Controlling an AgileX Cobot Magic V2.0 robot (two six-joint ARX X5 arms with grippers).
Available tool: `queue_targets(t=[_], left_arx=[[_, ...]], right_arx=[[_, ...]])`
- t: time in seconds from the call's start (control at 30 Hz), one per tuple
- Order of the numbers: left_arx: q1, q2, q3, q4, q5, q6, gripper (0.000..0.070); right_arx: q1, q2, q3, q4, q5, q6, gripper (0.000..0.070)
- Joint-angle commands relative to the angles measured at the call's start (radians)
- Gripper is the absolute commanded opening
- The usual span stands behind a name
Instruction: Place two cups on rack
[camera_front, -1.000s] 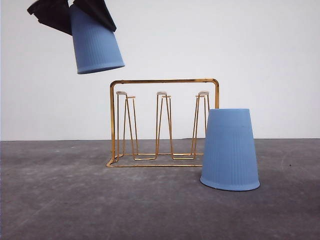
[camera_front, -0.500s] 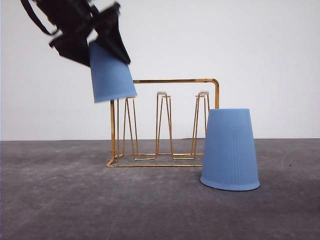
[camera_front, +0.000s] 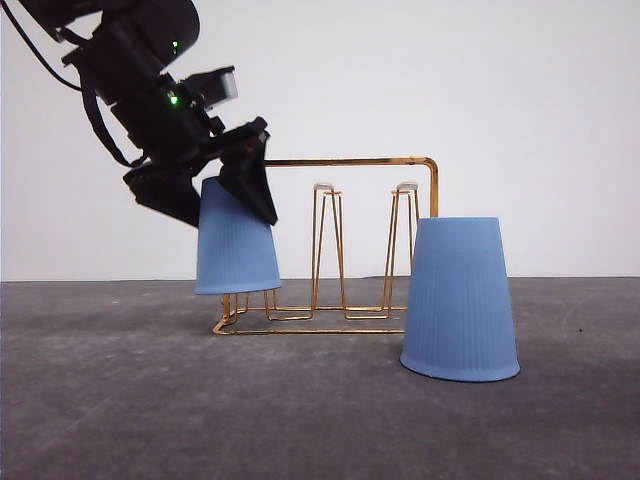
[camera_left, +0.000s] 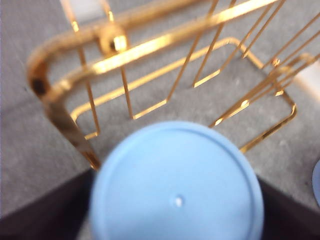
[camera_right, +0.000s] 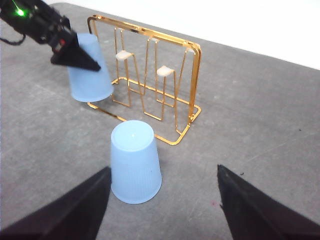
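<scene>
Black links of the left arm slope down from the upper left of the front view, the wrist pitched so that the left claw points downward and to the right. The left claw pinches the held cup, a light blue ribbed plastic cup turned mouth down, with one dark finger on each side of its closed upper end. The held cup hangs slightly tilted over the left end of the gold wire rack; its rim is level with the lower part of the prongs and clear of the grey worktop. Whether a prong is inside the cup cannot be told. In the left wrist view the flat closed end of the held cup faces the camera, with the rack's frame corner just beside it.

The second cup stands mouth down on the worktop, in front of the rack's right end and apart from both claws. In the right wrist view it sits between the camera and the rack. The right claw is spread wide, its two dark fingers well apart, holding nothing, above the worktop and short of the second cup.
</scene>
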Motion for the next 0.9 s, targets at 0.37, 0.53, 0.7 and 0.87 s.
queue_targets(t=[0.37,0.53,0.7,0.87], left_arx=[[-0.006,-0.149,0.139,-0.444,0.033,-0.041,0.0387],[0.013,-0.231,0.132,-0.578,0.133,-0.040,0.0388],[0.036,-0.342,0.017,-0.580,0.161,-0.055,0.0388],[0.075,-0.515,-0.201,-0.533,0.160,-0.141,0.0388]], right_arx=[[0.005,0.003,0.007,0.012,-0.005,0.019,0.0430],[0.005,0.004,0.007,0.012,-0.017,0.022,0.0431],[0.005,0.048,0.007,0.013,-0.067,0.038,0.0431],[0.010,0.159,0.007,0.023,-0.118,0.043,0.0431]])
